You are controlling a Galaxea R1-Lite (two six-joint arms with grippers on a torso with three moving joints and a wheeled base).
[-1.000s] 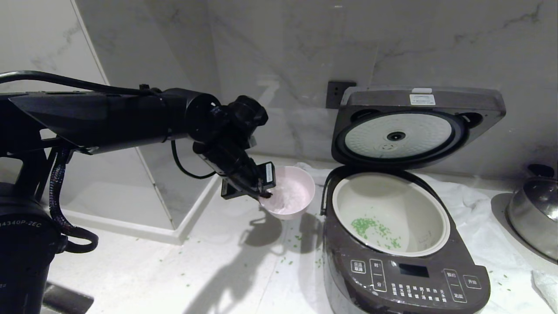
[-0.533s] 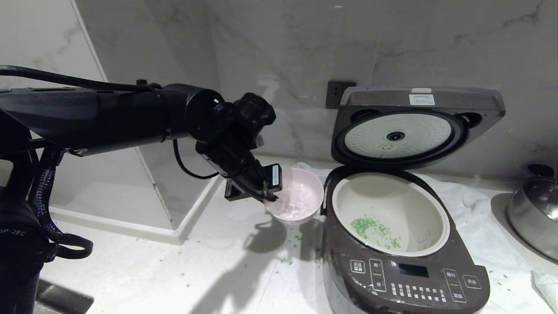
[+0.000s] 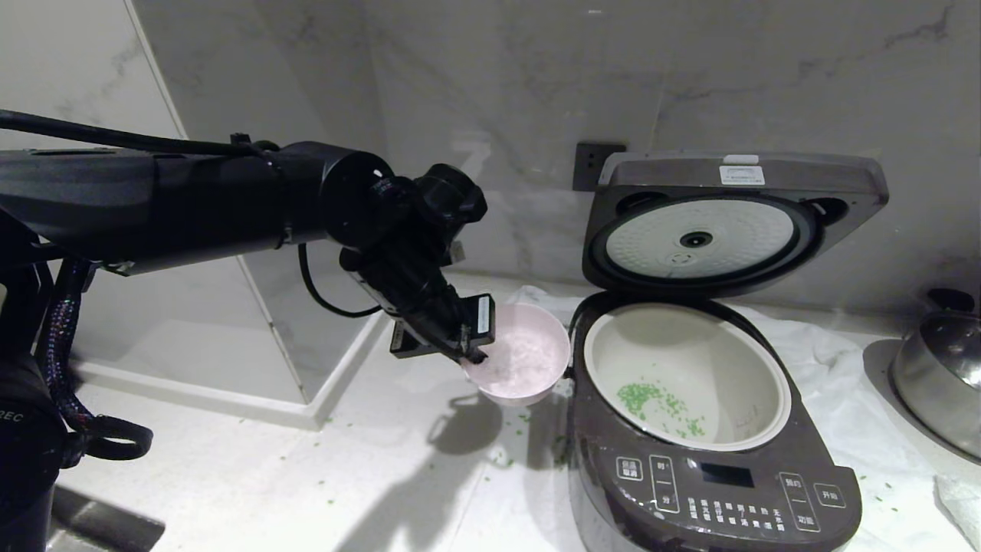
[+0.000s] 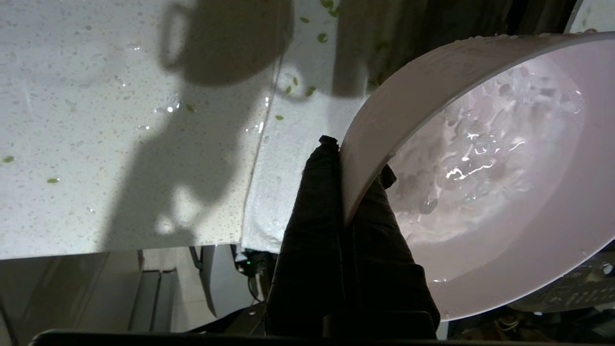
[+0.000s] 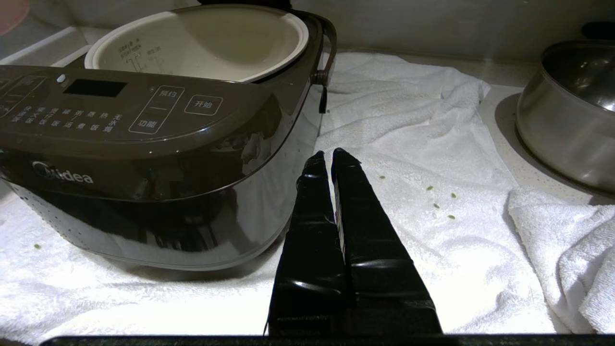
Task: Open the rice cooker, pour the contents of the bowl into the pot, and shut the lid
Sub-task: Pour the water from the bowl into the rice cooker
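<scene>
- The left claw [image 3: 471,354] was pinched on the near rim of the bowl [image 3: 529,360], one finger [image 4: 312,216] outside the wall, the other inside.
- The bowl was held off the bench [image 3: 306,475], tilted, just beside the left side of the rice cooker [image 3: 713,491]; its inside looked wet.
- The lid [image 3: 728,222] stood open, and green grains [image 3: 659,402] lay in the pot [image 3: 690,368].
- More grains were scattered on the bench.
- The right claw [image 5: 331,156], fingers pressed together, was held low over a white towel [image 5: 432,192], beside the cooker.
- A steel pan [image 3: 939,368] sat at the right.
</scene>
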